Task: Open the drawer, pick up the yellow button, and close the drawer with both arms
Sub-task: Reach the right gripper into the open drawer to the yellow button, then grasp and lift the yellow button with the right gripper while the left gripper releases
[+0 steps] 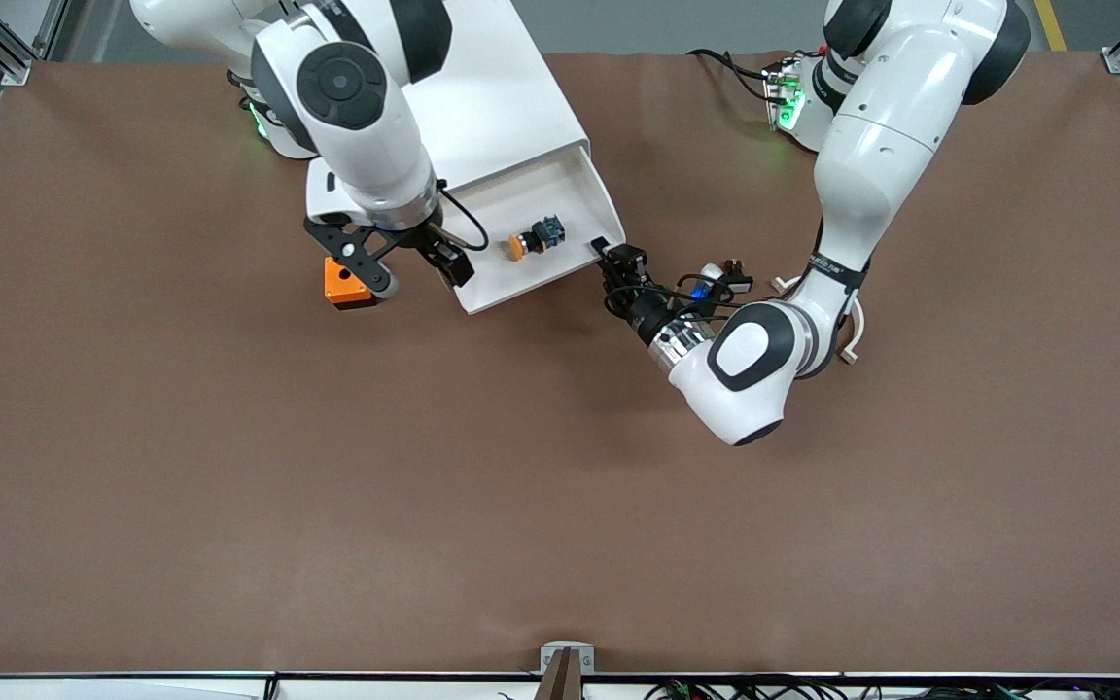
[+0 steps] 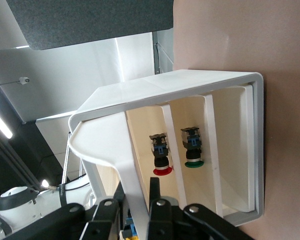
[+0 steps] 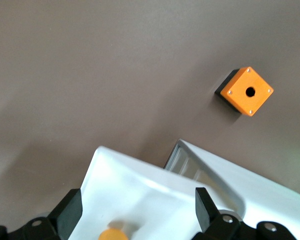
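Orange-capped button (image 1: 529,240) in smooth white drawer (image 1: 575,180)

The drawer (image 1: 541,228) is the top one of the white cabinet (image 1: 497,107) and it's pulled way out, a shallow white tray sticking out of the cabinet toward the front camera. Its front edge curls over into a lip. Inside it sits the button (image 1: 535,236), tiny thing with a round orange cap, black body and blue rear end, lying on its side on the drawer floor, roughly mid-drawer, cap pointing toward the right arm's end of the table.
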### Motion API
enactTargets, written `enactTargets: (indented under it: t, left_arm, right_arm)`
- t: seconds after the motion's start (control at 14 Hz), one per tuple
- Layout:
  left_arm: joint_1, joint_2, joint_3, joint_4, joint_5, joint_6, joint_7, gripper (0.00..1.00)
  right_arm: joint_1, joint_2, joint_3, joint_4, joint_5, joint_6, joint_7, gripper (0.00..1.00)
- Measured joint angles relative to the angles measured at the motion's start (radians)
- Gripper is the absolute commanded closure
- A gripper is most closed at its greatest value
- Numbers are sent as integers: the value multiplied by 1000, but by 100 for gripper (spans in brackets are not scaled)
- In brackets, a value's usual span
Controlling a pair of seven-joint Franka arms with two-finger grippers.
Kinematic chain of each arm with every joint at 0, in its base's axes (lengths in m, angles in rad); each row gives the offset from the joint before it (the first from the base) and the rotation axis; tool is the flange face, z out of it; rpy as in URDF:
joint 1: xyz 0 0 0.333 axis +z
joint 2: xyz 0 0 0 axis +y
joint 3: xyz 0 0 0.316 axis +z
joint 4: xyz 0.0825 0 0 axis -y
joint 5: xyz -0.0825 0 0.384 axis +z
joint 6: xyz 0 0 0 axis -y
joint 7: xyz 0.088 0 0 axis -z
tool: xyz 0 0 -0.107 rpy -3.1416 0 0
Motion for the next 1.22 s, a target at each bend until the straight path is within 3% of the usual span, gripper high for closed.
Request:
enactTargets:
  t: [0.07, 0.14, 0.22, 0.29, 0.79, 1.22]
  left_arm:
    - [4, 0, 0, 0, 0, 0, 0, 60]
    - [7, 0, 0, 0, 0, 0, 3, 40]
    - [9, 0, 1, 2, 0, 0, 15, 9]
    - [12, 0, 1, 7, 0, 1, 39, 0]
    - [42, -1, 3, 106, 7, -12, 350, 0]
    - [69, -46, 39, 196, 151, -21, 906, 0]
  right_arm:
    - [15, 1, 0, 0, 0, 7, 32, 0]
    - [32, 1, 0, 0, 0, 15, 70, 0]
    - [52, 4, 0, -1, 0, 26, 111, 0]
    - [71, 10, 0, -1, 0, 42, 151, 0]
    - [175, 99, -1, -3, 0, 144, 344, 0]
    - [232, 121, -1, -3, -2, 146, 452, 1]
